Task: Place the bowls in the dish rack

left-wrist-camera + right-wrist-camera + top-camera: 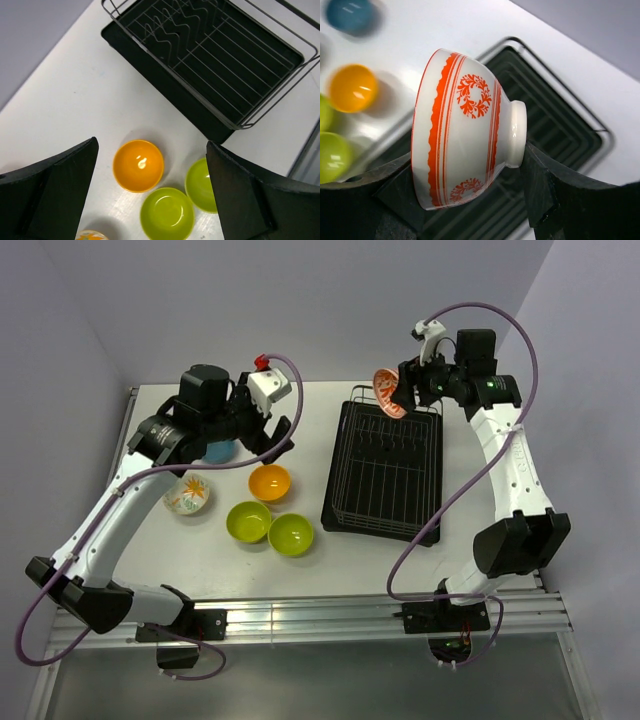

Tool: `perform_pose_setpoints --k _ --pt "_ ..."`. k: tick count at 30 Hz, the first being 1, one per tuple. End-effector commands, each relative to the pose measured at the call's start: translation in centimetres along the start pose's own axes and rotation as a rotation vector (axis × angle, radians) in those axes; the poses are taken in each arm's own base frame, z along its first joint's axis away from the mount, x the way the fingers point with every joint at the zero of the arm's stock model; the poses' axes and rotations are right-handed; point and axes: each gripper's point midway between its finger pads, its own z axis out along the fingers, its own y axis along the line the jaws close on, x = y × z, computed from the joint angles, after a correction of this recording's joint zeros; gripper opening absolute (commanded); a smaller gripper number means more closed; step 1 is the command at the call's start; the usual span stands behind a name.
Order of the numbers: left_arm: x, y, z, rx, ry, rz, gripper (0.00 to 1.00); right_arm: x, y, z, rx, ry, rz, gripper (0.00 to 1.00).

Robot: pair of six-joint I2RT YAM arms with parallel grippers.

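Bowl [465,130] with red pattern is pinched sideways in right gripper [467,192] above dish rack [385,480] far edge; left gripper [152,185] is spread.

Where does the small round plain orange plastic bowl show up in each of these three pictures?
Top external: the orange bowl sits on the table, left of the black wire dish rack.
Left wrist: lower centre, seen between the open left gripper's fingers.
Right wrist: blurred at the left edge, left of the patterned white bowl held by the right gripper.
Shared landmark: the dish rack.
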Motion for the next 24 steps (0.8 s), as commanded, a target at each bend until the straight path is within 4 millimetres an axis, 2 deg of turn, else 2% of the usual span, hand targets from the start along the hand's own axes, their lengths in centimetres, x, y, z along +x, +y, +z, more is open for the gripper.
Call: perform_pose_setpoints --k 1,6,10,18,24 --pt "-0.5 -1.2 -0.7 0.059 -0.041 -0.057 0.95 -1.4 -4.4 -0.8 0.182 0.015 -0.3 0.0" --pt "0.9 -0.8 -0.9 0.045 -0.039 -0.077 0.96 -0.6 -8.2 -0.3 0.307 0.105 -0.462 0.0" --pt "1.3 -0.7 -1.4 0.037 -0.051 -0.09 0.96 1.3 -10.6 1.1 0.362 0.199 -0.569 0.0" --pt "2.7 -0.7 -2.0 0.03 -0.044 -0.095 0.96 4.2 -13.4 3.4 0.41 0.331 -0.701 0.0" --pt "3.2 -0.5 -2.2 0.019 -0.038 -0.088 0.96 6.4 -14.6 4.6 0.397 0.412 -0.798 0.0"
